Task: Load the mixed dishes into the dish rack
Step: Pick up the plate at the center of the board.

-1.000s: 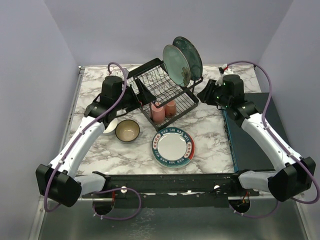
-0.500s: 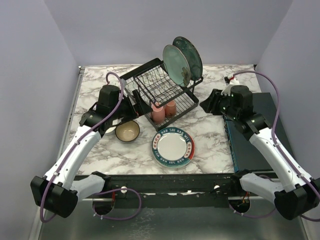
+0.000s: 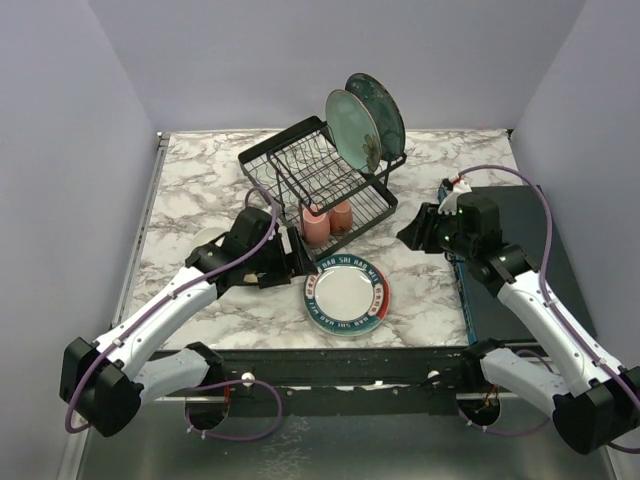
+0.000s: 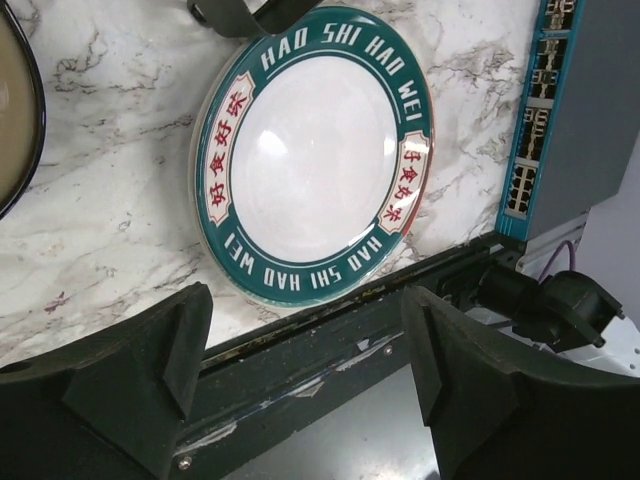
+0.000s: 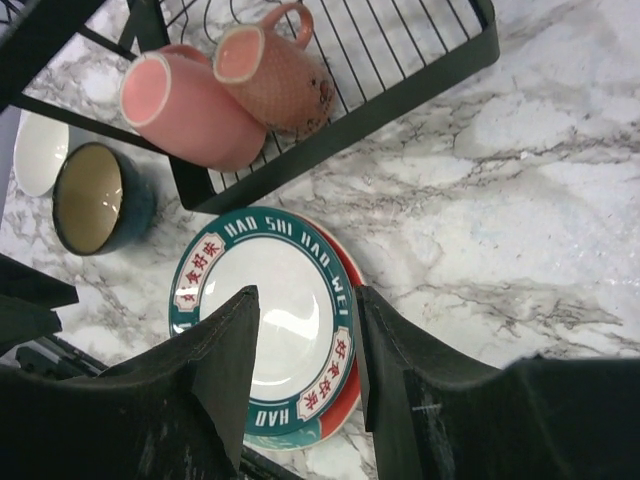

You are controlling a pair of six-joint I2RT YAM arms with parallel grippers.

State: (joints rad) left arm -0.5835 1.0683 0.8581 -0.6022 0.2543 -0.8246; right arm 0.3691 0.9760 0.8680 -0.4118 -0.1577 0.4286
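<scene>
Left wrist: left fingers (image 4: 130, 380) spread wide, empty, above white plate (image 4: 315, 150); right fingers (image 5: 225, 375) part-open, empty.

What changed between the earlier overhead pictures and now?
The left gripper swung from beside the black wire dish rack to the edge of the teal-rimmed white plate, open and empty. The right gripper drew back toward the near edge, also open. Nothing was gripped or released; all else stayed put.

Two pink mugs (image 5: 190, 112) stand upside down in the rack (image 5: 400, 93). Nearby, a teal-rimmed plate (image 5: 265, 300) rests on a red plate (image 5: 335, 415)
</scene>
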